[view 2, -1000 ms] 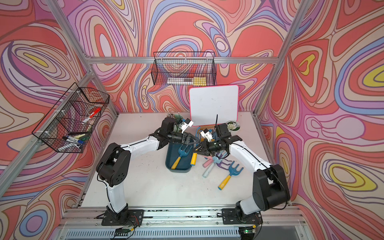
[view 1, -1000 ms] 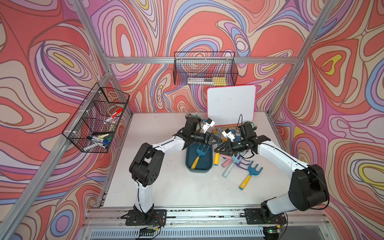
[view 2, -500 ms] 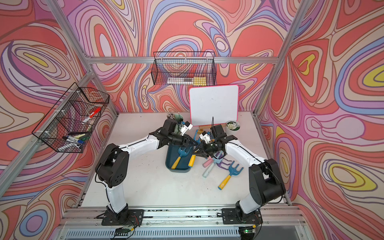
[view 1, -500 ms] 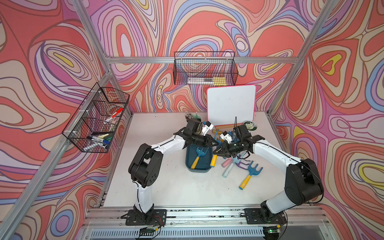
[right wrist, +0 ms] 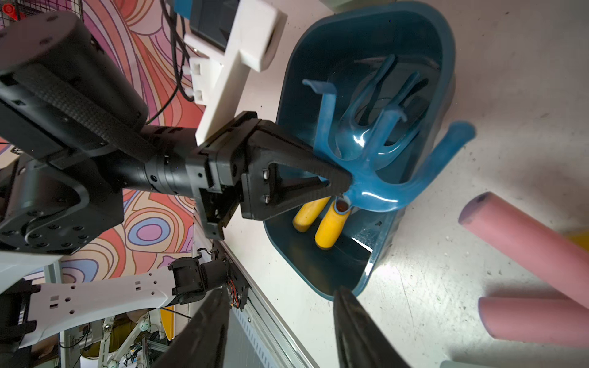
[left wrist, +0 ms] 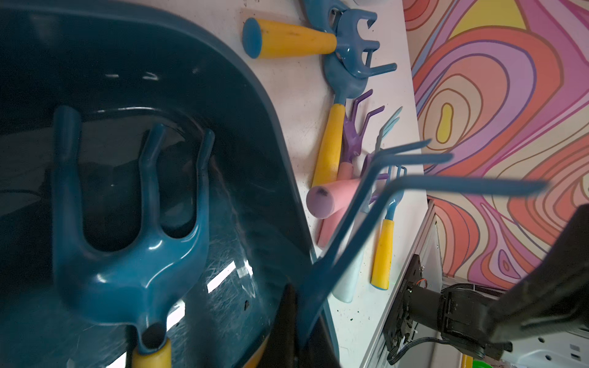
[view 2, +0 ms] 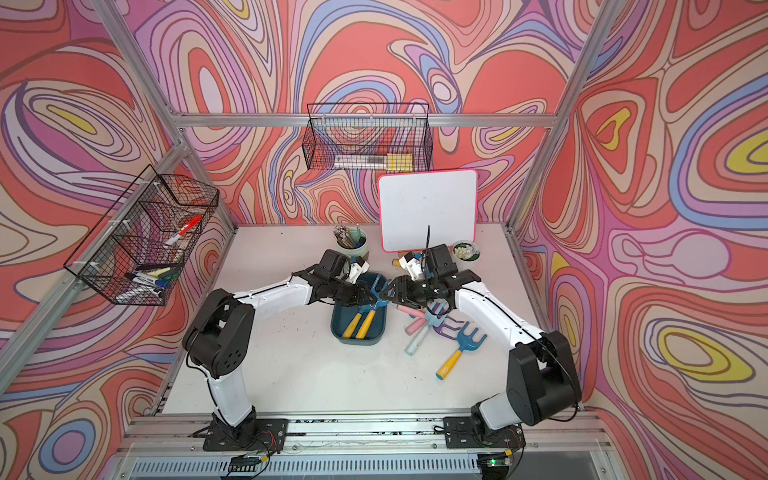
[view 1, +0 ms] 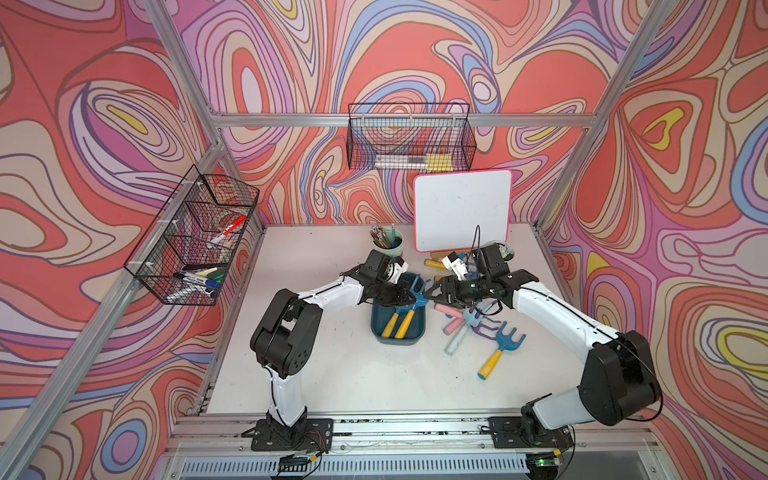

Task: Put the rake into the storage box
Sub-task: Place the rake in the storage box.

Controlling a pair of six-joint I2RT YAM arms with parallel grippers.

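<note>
Right wrist view: left gripper (right wrist: 345, 186) pinches the blue rake (right wrist: 379, 194) at its head, with the yellow handle angled down inside the storage box (right wrist: 447, 47). Right gripper (right wrist: 280, 298) stands with jaws parted and empty near the box.

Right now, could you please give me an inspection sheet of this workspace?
Surface: white table, few dark specks.
Job's things: rake tilted, head over the rim, handle inside storage box beside another rake.
Clutter: loose toy rakes right of the box; cup; whiteboard.
Fingers: left fingers shut on the rake's neck; right fingers open, empty.
Cables: black cable looped above the right wrist.
Surroundings: wire baskets on patterned walls.
</note>
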